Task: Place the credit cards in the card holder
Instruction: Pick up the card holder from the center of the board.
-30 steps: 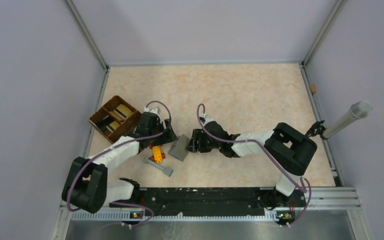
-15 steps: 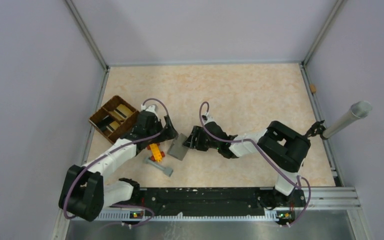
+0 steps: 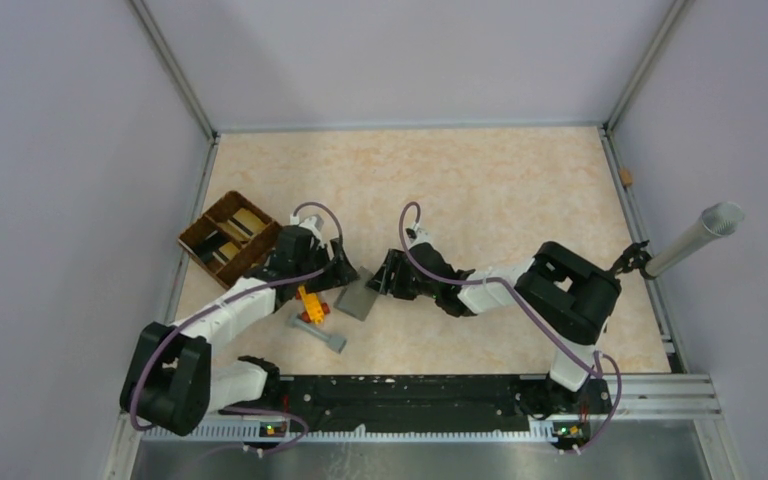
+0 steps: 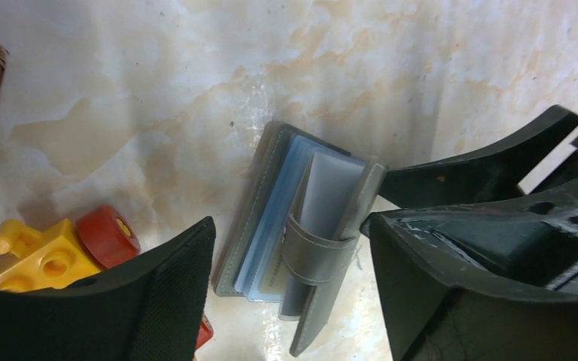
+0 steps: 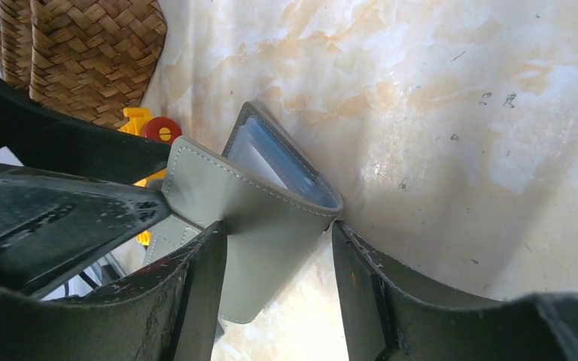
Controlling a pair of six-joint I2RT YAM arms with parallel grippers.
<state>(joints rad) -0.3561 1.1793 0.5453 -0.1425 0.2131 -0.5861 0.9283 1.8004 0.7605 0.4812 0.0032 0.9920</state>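
Observation:
The grey card holder [image 3: 360, 297] lies between both grippers, its cover raised and blue-grey pockets showing [image 4: 271, 218]. A tan card [image 4: 284, 262] sits in one pocket. My left gripper [image 4: 292, 297] is open and hovers straddling the holder, also in the top view [image 3: 338, 274]. My right gripper [image 5: 278, 293] is open, its fingers either side of the raised cover [image 5: 260, 233], touching it; in the top view it [image 3: 384, 280] is at the holder's right edge. More credit cards, tan [image 3: 246, 219] and dark [image 3: 217, 244], lie in the woven tray.
The brown woven tray [image 3: 198, 232] stands left of the left arm, also in the right wrist view [image 5: 83, 53]. A yellow-orange toy block [image 3: 310, 303] and a grey piece [image 3: 322, 334] lie just left of and below the holder. A grey tube [image 3: 698, 232] leans at the right wall.
My right gripper has edged toward the back against the holder. My left gripper shifted slightly up-left and back. The holder stays in place.

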